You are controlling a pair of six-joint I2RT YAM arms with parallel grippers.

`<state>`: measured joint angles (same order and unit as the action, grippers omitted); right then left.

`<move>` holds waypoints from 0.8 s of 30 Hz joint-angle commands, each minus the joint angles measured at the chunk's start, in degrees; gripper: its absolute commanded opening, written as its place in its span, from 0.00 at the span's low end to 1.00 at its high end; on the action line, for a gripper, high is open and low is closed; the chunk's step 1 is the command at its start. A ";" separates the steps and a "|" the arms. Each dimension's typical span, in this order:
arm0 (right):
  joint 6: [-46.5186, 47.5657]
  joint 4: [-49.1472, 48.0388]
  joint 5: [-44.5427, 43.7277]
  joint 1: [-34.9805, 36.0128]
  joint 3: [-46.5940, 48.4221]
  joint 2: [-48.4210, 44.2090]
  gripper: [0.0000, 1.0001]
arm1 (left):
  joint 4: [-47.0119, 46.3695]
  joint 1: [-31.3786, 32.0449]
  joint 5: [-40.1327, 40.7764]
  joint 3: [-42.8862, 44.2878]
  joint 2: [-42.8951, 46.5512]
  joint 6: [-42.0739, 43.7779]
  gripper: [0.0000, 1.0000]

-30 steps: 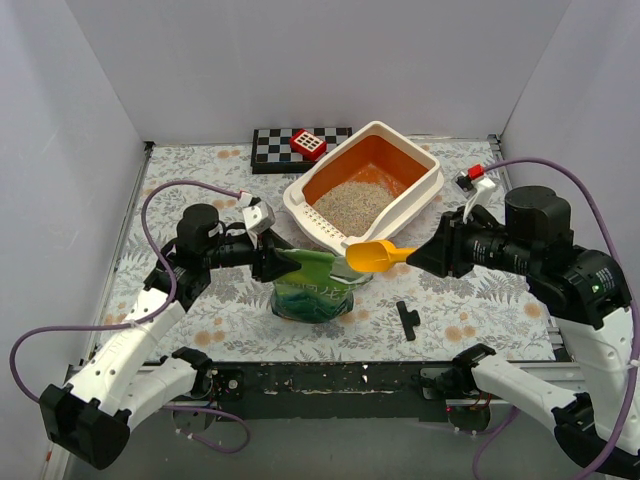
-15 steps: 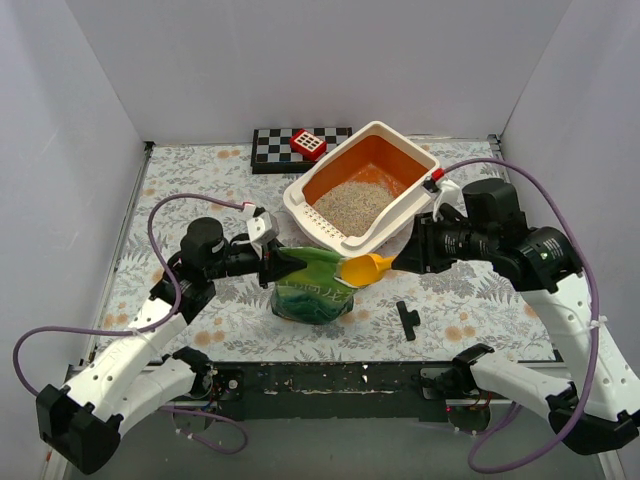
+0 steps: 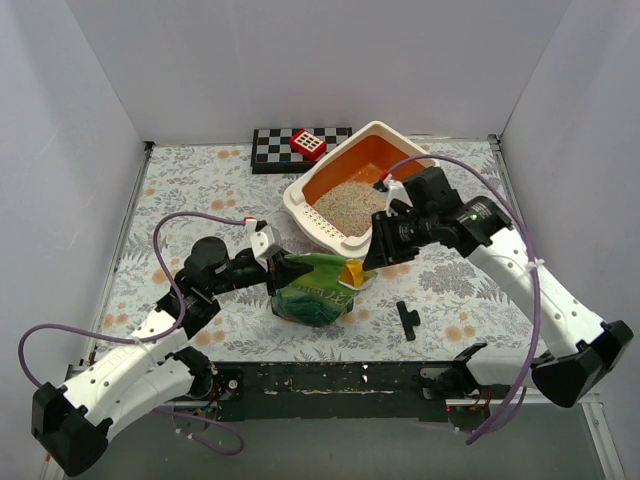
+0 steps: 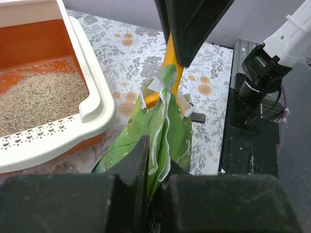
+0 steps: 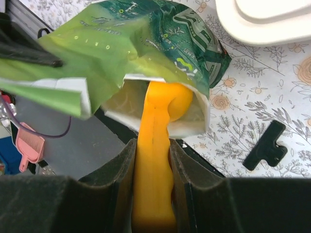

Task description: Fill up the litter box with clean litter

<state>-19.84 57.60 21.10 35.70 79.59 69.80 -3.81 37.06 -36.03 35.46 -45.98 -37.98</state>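
The litter box (image 3: 420, 195) stands at the back centre, cream rim, orange walls, with beige-grey clean litter (image 3: 350, 203) on its floor; it also shows in the left wrist view (image 4: 95, 104) with litter (image 4: 41, 99). A glossy green bag (image 3: 312, 288) stands in front of it. My left gripper (image 3: 277, 266) is shut on the bag's top edge (image 4: 163, 128) and holds its mouth open. My right gripper (image 3: 372, 256) is shut on the handle of an orange-yellow scoop (image 5: 154, 145), whose bowl (image 3: 351, 274) is dipped inside the bag's mouth (image 5: 165, 109).
A black clip (image 3: 407, 320) lies on the floral table right of the bag, also in the right wrist view (image 5: 265, 145). A black-and-white checkerboard (image 3: 272, 148) with a red block (image 3: 308, 144) lies at the back. White walls enclose the table.
My right arm swung left and down, carrying the scoop from beside the litter box's front corner into the bag's mouth. My left gripper closed on the bag, shifting slightly forward.
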 commanded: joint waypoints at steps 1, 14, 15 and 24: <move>-1.69 -4.07 -3.87 3.40 -2.68 4.46 0.01 | -3.39 1.35 3.86 -2.76 2.20 -1.40 0.00; -11.44 -34.79 12.10 4.64 -24.99 8.16 0.01 | -2.43 1.53 7.11 -5.32 3.88 0.00 0.00; -13.72 -39.63 14.12 4.64 -29.10 7.55 0.01 | -1.56 1.44 7.90 -4.97 3.70 0.53 0.00; -29.63 -76.30 18.36 6.22 -40.74 11.05 0.01 | 8.12 1.44 12.73 -1.27 3.61 3.17 0.00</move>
<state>-40.95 -0.05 37.52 39.48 42.02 77.23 -1.52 38.74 -27.64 32.10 -43.29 -36.58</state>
